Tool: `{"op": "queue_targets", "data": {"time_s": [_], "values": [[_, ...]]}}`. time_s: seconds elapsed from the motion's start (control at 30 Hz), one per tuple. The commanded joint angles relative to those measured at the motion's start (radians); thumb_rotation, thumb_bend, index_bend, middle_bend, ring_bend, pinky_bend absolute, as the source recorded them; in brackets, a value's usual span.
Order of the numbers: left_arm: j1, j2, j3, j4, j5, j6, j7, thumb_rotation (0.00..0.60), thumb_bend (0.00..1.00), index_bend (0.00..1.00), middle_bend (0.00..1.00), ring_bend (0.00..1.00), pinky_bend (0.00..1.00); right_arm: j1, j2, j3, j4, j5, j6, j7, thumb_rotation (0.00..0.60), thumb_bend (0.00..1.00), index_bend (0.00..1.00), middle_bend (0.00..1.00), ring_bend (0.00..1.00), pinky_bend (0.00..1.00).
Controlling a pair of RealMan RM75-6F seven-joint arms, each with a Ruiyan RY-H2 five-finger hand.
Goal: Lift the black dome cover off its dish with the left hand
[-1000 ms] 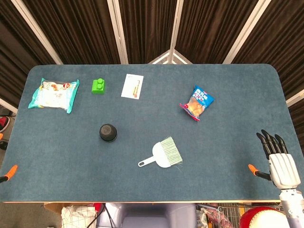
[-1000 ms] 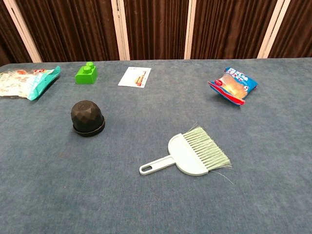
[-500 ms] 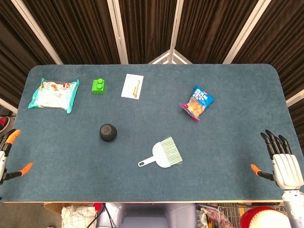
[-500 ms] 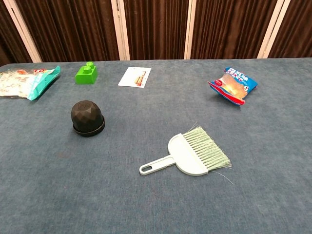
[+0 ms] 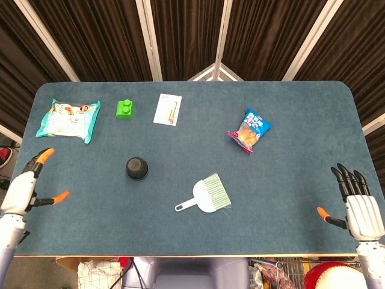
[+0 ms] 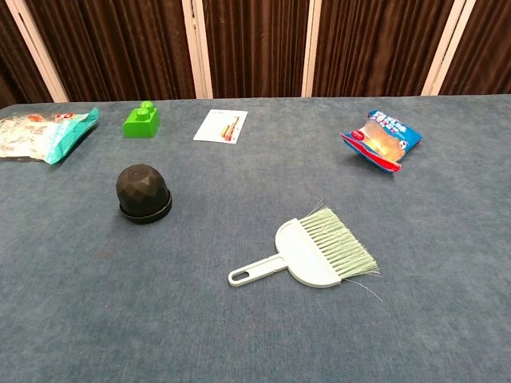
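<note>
Left hand (image 5: 24, 188) at the left edge of the blue tabletop (image 5: 289, 180), head view only; fingers (image 5: 43, 155) apart, orange-tipped, holding nothing. It sits well apart from the black dome cover, down and left of it.

Teal snack bag (image 5: 67, 120) lies flat near the far-left corner; in chest view it shows at the left border (image 6: 44, 130). Green block (image 5: 124, 109) just right of the bag, upright with studs on top (image 6: 141, 120).

Black dome cover (image 5: 136, 168) sits left of centre on the tabletop, on its dish (image 6: 144, 214), whose dark rim shows under the faceted dome in chest view (image 6: 143, 188). Nothing touches it. It lies nearer the robot than the green block.

White card (image 5: 167, 109) flat, right of the green block, near the far edge (image 6: 220, 125).

Small hand brush (image 5: 207, 194) near centre, pale green bristles pointing far-right, white handle toward near-left (image 6: 311, 250). Well apart from the dome cover.

Blue-and-red snack pouch (image 5: 249, 130) (image 6: 382, 140) right of centre, far of the brush.

Right hand (image 5: 360, 212) at the near-right edge of the tabletop, head view only; dark fingers (image 5: 347, 179) straight and apart, orange-tipped thumb out to the side, holding nothing.
</note>
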Motion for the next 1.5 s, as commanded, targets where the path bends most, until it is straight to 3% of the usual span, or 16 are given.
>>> {"op": "queue_targets", "data": {"time_s": [0.03, 0.27, 0.8, 1.5], "values": [[-0.069, -0.052, -0.019, 0.043, -0.061, -0.095, 0.017, 0.600, 0.18, 0.03, 0.00, 0.00, 0.00, 0.004, 0.004, -0.004, 0.004, -0.004, -0.008, 0.008, 0.600, 0.21, 0.00, 0.01, 0.11, 0.01], [-0.164, -0.180, -0.045, 0.143, -0.145, -0.211, 0.024, 0.600, 0.17, 0.01, 0.00, 0.00, 0.00, 0.004, 0.004, -0.001, 0.008, 0.000, -0.007, 0.011, 0.600, 0.21, 0.00, 0.01, 0.11, 0.01], [-0.284, -0.433, -0.073, 0.368, -0.194, -0.287, 0.021, 0.600, 0.16, 0.01, 0.04, 0.00, 0.00, 0.020, -0.006, 0.007, 0.031, 0.026, -0.044, 0.022, 0.600, 0.21, 0.00, 0.01, 0.11, 0.01], [-0.356, -0.585, -0.066, 0.507, -0.214, -0.333, 0.070, 0.600, 0.13, 0.01, 0.07, 0.00, 0.00, 0.022, -0.016, -0.006, 0.026, 0.019, -0.057, 0.012, 0.600, 0.21, 0.00, 0.01, 0.11, 0.01]]}}
